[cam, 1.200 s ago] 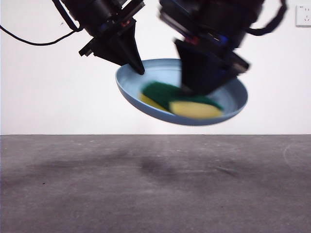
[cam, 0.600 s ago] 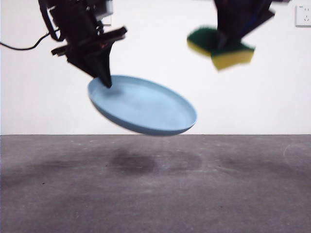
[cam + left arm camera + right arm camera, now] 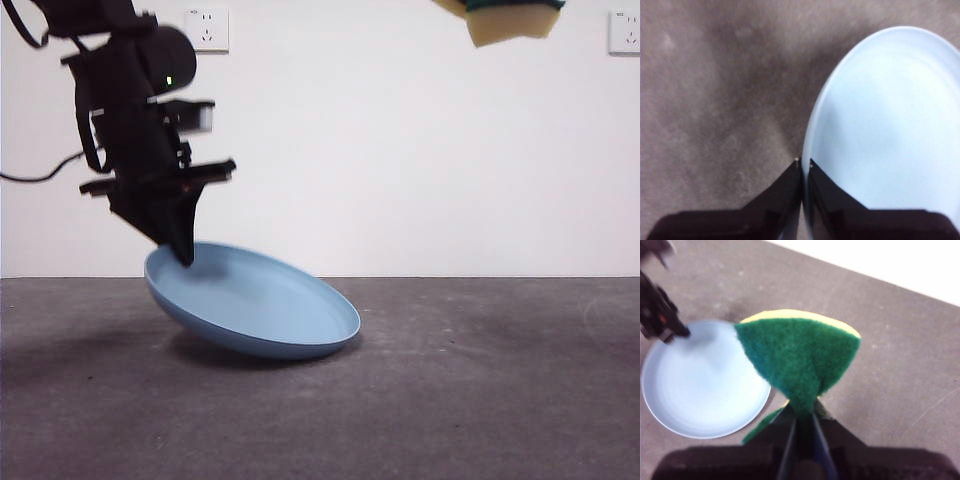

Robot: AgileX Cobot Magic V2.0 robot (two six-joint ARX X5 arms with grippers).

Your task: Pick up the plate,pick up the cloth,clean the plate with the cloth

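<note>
- Front view: left gripper (image 3: pixel 184 252) clamped on the raised rim of the plate (image 3: pixel 255 300). Plate tilted; the edge far from the jaws rests on the grey tabletop (image 3: pixel 450 400), the pinched edge is held up.
- Left wrist view: left gripper (image 3: pixel 803 162) jaws nearly closed, the thin plate (image 3: pixel 885 135) rim pinched between them; the plate's bowl spreads out beyond the tips.
- Right wrist view: right gripper (image 3: pixel 801 412) jaws clenched on the sponge (image 3: pixel 800 357), squeezing it so the green face fans out above the tips, yellow showing at the edge.
- Sponge (image 3: pixel 510 18) high at the top of the front view, well apart from the plate (image 3: pixel 702 382).
- Two wall sockets (image 3: pixel 207 28) behind.
</note>
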